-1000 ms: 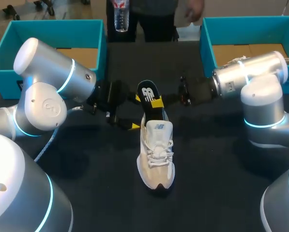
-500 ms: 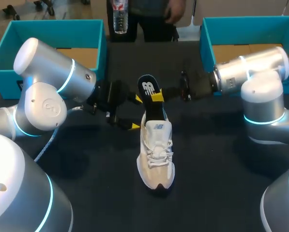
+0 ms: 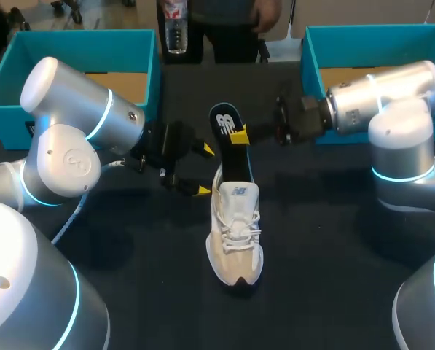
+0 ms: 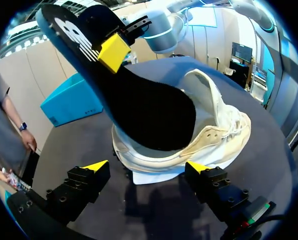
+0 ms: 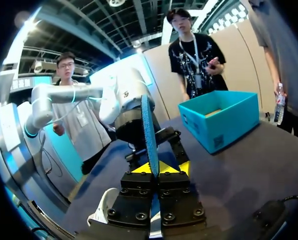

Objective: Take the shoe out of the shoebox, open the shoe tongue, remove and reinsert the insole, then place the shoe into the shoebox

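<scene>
insole (image 3: 229, 159) lifted further out of shoe (image 3: 235, 237), pinched between right gripper (image 3: 237, 135) fingers; left gripper (image 3: 202, 169) wide, heel just ahead.

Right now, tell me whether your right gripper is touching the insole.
Touching. The right wrist view shows the right gripper with both yellow tips pressed against the insole, which stands edge-on between them.

Two robot arms meet near the upper middle of the frame.
The left arm (image 3: 64, 138) enters from the left side, its left gripper (image 3: 202, 169) spread wide and holding nothing. The right arm (image 3: 381, 109) enters from the upper right, its right gripper (image 3: 235, 135) pinched on the insole (image 3: 223, 120).
</scene>
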